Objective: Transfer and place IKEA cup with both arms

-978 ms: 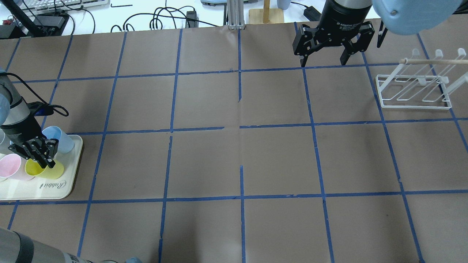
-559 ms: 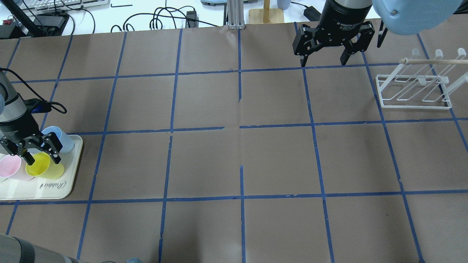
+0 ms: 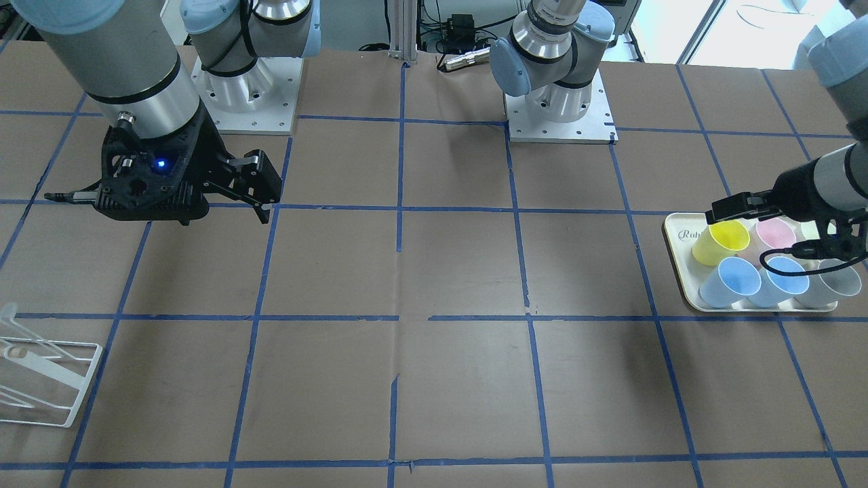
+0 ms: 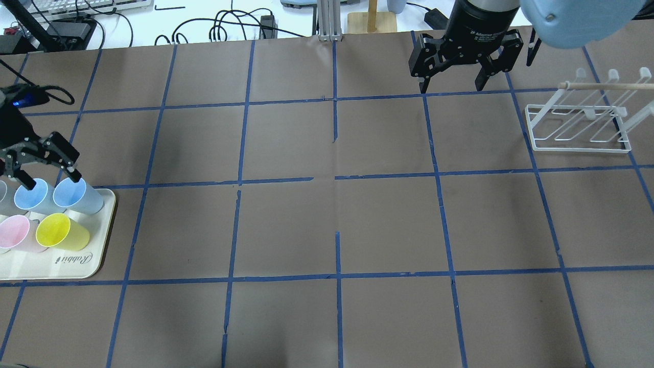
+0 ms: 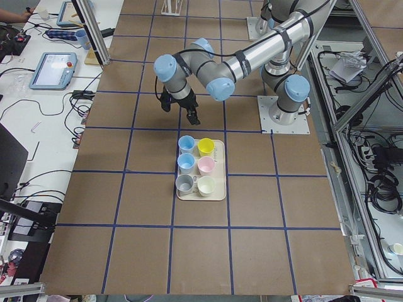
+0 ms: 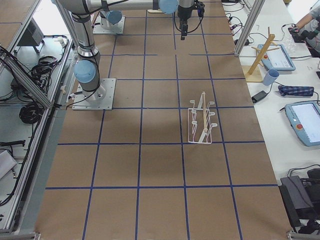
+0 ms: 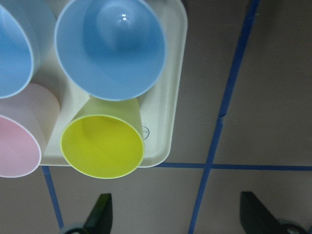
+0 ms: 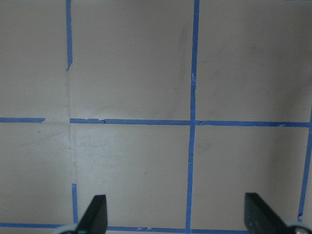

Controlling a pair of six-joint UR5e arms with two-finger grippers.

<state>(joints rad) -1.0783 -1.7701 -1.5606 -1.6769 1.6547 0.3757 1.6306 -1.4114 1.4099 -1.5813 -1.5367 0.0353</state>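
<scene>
The left gripper (image 4: 52, 182) hangs above the far edge of the tray (image 4: 66, 268), its jaws spread wide and gripping nothing. In the left wrist view, its two fingertips (image 7: 100, 212) frame bare table below the tray's corner, touching no cup.

The IKEA cup (image 4: 57, 232) stands upright, mouth up, on the tray at the corner nearest the robot and toward the middle of the table (image 4: 337, 225). A pink cup (image 4: 13, 232) sits just beside it, deeper into the tray. Two blue cups (image 4: 76, 194) stand in the row behind it, on the tray's far side.

Well away from the tray, across the taped grid, the right gripper (image 4: 451, 89) hovers over the middle of the table, its jaws also parted and empty. Farther still from the tray, a white wire rack (image 4: 580, 133) stands on the table.
</scene>
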